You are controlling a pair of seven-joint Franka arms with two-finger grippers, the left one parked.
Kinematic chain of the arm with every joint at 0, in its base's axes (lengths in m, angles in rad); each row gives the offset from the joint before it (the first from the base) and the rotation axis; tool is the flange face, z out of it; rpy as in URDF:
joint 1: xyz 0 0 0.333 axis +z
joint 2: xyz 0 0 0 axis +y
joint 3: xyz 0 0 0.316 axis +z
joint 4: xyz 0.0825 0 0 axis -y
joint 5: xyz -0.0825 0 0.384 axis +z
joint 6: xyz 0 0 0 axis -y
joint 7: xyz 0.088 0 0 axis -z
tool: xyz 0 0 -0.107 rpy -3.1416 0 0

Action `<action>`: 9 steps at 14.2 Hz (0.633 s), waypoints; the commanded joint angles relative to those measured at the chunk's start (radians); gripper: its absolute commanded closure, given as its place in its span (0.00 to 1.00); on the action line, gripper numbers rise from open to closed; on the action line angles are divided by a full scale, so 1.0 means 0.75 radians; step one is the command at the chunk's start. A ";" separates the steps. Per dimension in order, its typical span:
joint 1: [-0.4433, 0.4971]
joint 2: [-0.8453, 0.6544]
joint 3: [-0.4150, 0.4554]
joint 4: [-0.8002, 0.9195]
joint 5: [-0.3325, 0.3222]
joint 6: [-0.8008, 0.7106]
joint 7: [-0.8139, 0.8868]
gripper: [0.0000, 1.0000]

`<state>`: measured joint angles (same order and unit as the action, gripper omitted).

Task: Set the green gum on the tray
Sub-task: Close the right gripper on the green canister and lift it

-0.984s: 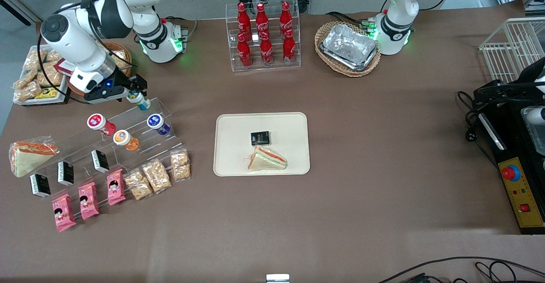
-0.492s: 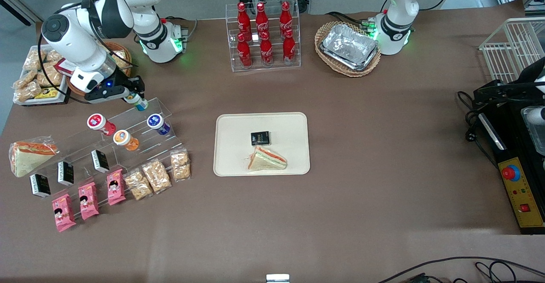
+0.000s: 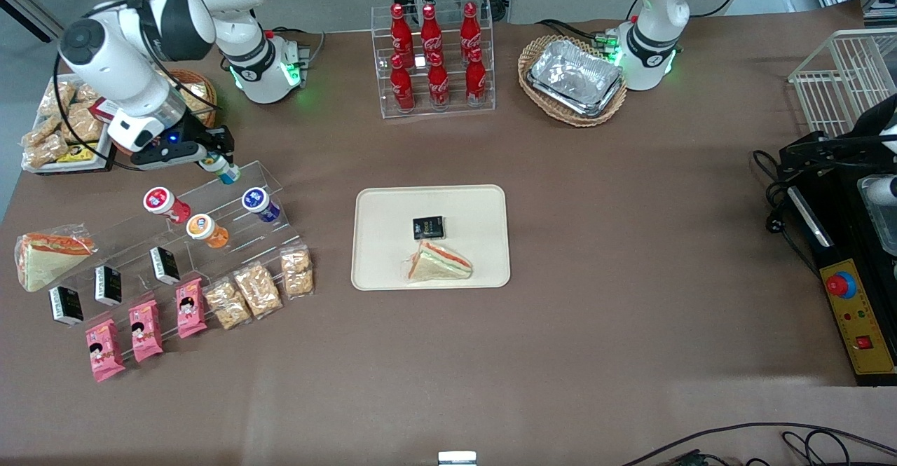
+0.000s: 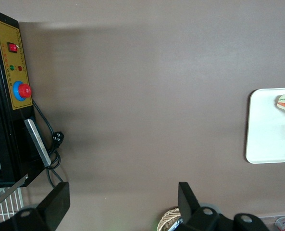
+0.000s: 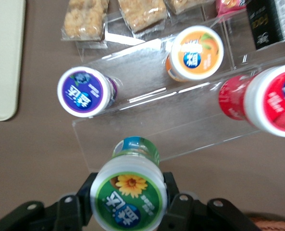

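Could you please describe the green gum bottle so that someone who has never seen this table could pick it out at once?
Look toward the working arm's end of the table, at the clear stepped display stand holding small bottles. Just above its top step, the gripper is shut on the green gum, still on the stand. Its lid is green with a yellow flower, unlike the purple, orange and red lids nearby.

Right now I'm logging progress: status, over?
End effector shut on green-lidded gum bottle, still on clear stand. Cream rectangular tray holds sandwich, black packet; room left.
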<state>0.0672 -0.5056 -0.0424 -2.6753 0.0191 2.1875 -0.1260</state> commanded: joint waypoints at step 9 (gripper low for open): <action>0.021 0.322 0.005 1.067 0.003 -0.810 0.051 0.94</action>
<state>0.0686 -0.3886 -0.0392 -2.0954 0.0193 1.7079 -0.1074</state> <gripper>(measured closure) 0.410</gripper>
